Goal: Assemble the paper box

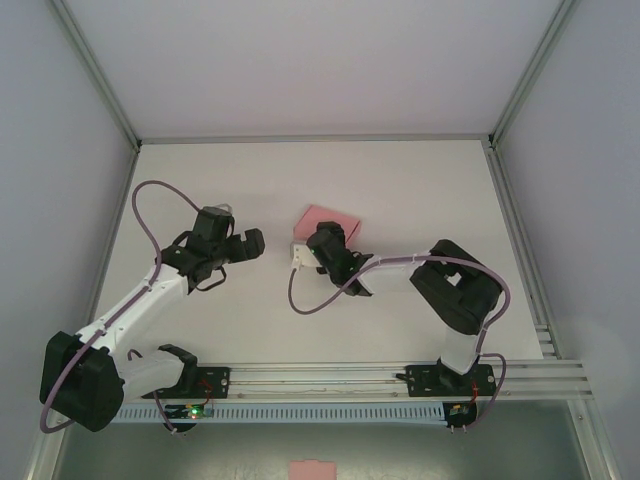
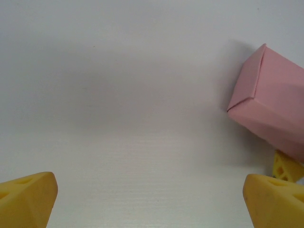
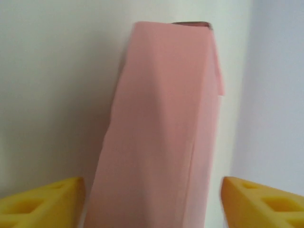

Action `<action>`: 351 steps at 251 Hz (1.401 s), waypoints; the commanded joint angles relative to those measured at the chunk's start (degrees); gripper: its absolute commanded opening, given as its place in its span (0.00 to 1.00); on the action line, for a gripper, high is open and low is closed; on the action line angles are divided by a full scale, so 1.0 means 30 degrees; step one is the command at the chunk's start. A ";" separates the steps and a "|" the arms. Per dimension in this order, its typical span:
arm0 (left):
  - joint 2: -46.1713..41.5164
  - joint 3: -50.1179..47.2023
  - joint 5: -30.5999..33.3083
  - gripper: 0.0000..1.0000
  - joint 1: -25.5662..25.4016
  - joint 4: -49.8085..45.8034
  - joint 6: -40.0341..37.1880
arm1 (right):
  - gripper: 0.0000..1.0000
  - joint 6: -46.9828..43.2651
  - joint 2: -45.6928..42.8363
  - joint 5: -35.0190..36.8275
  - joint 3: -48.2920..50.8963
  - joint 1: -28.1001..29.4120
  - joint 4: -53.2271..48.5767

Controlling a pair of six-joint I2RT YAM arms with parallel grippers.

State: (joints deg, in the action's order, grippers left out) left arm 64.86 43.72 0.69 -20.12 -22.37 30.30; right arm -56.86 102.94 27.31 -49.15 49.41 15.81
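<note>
Paper box (image 1: pixel 332 220) on white table (image 1: pixel 400 190), grey walls (image 1: pixel 50 150); left tool (image 2: pixel 152 192), right tool (image 3: pixel 152 202) both apart.

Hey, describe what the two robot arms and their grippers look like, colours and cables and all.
The left arm and right arm have white links with bulky black joints, each trailing a looping purple cable. Their fingers are yellow wedges with triangular cut-outs.

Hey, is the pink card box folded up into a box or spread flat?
Folded up. The plain pink card box shows creased walls meeting at a corner on the white table.
</note>
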 commanded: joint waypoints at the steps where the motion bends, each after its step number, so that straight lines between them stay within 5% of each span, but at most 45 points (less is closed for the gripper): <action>1: -0.0439 -0.0097 0.0536 1.00 0.0173 0.0044 -0.0066 | 0.86 0.2297 -0.2037 -0.1295 0.0184 0.0372 -0.3936; 20: -0.0368 -0.0010 0.0755 1.00 0.0173 0.0043 -0.0131 | 0.98 0.3324 -0.3543 -0.2360 0.0144 0.0581 -0.5424; 60: -0.0550 0.0046 0.2175 1.00 0.0382 0.0146 -0.0778 | 0.98 0.7259 -0.7567 -0.4420 0.0709 -0.0735 -0.5369; 102: -0.0238 -0.0699 0.7442 1.00 0.1995 0.2746 -0.3482 | 0.98 1.6779 -1.0127 -0.5341 0.2286 -0.7660 -0.2461; 127: 0.0238 -0.2553 0.9984 1.00 0.3279 0.7491 -0.5194 | 0.98 1.9019 -1.0736 -0.6083 0.5130 -1.1577 0.1494; 161: 0.0675 -0.5169 0.6730 1.00 0.5048 1.2869 -0.6714 | 0.98 1.8858 -1.0913 -0.4495 0.9319 -1.3448 0.8516; 184: 0.1195 -0.6661 0.5078 1.00 0.5683 1.5543 -0.6998 | 0.98 1.8375 -1.0019 -0.3411 1.0070 -1.3794 1.0316; 244: 0.3226 -0.8523 0.3083 1.00 0.5948 2.1554 -0.7692 | 0.98 1.7534 -0.6448 -0.6476 1.2216 -1.4449 1.7759; 267: 0.3217 -0.9170 0.2477 1.00 0.6175 2.3051 -0.8403 | 0.98 1.8396 -0.4671 -0.6726 1.1351 -1.5197 1.7810; 284: 0.3569 -0.9839 0.2691 1.00 0.6343 2.4713 -0.8860 | 0.98 1.9274 -0.5631 -0.8208 0.9752 -1.6321 1.3142; 302: 0.6773 -1.0852 0.2450 1.00 0.6755 2.9836 -0.8472 | 0.98 1.9574 -0.4903 -0.8613 1.0432 -1.6529 1.5946; 315: 1.0077 -1.0621 0.2208 1.00 0.6769 3.4147 -0.9012 | 0.98 1.9437 -0.5226 -0.8606 1.0300 -1.6528 1.4959; 334: 0.6977 -0.9203 0.1691 1.00 0.6864 2.6454 -0.8574 | 0.98 1.9278 -0.5393 -0.8482 1.0160 -1.6444 1.4509; 351: 0.8584 -0.8255 0.2433 1.00 0.6914 2.7301 -0.8500 | 0.98 1.9329 -0.5226 -0.8436 1.0243 -1.6440 1.4916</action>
State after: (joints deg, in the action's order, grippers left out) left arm 90.28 13.43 7.20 -0.25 55.86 5.80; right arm -0.27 87.37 4.01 -17.89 -0.23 58.96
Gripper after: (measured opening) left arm 0.997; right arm 0.983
